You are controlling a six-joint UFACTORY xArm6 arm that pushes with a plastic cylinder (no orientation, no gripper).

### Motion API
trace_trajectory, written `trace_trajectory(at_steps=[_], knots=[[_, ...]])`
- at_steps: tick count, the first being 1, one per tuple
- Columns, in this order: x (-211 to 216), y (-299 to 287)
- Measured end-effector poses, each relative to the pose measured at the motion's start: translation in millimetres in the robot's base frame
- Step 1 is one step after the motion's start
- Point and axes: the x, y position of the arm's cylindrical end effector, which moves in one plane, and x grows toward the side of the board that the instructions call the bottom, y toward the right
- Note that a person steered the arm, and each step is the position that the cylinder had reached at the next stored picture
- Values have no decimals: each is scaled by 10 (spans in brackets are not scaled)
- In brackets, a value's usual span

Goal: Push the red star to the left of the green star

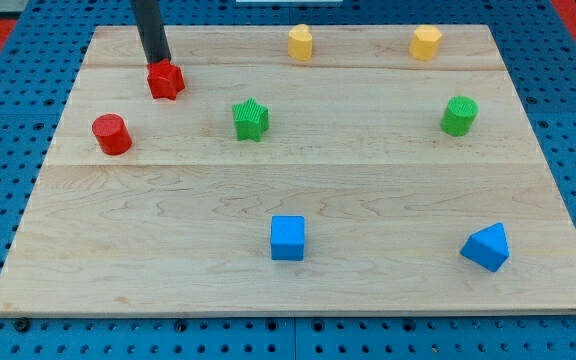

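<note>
The camera view takes in the whole wooden tabletop (298, 190). Taking the green star (251, 119) as the landmark, the red star (166, 80) lies to its left in the view and somewhat toward the view's top, with bare wood between the two. My tip (157, 62) sits at the red star's upper-left edge, touching it or just beside it; the contact itself is too fine to tell. There is no gripper on this arm, only the rod, so nothing is spread or pinched.

The relation that matters is this: from my tip, the red star lies toward the view's lower right, which points roughly at the green star. A push along that line should, I judge, carry the red star down and rightward until it rests level with the green star on its left side. The risk is overshooting and nudging the green star itself.

A red cylinder (112, 134) stands well left of the green star and slightly lower, off the likely path. The yellow, blue and other green blocks lie to the green star's right or below it.
</note>
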Motion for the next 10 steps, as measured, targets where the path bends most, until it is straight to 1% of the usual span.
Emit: trace_trajectory(at_steps=[1, 3, 4, 5, 6, 7, 8, 9, 10], knots=[[344, -82], [879, -1], [1071, -95], [956, -864], [522, -914], [108, -490], [3, 167], [38, 436], [276, 86]])
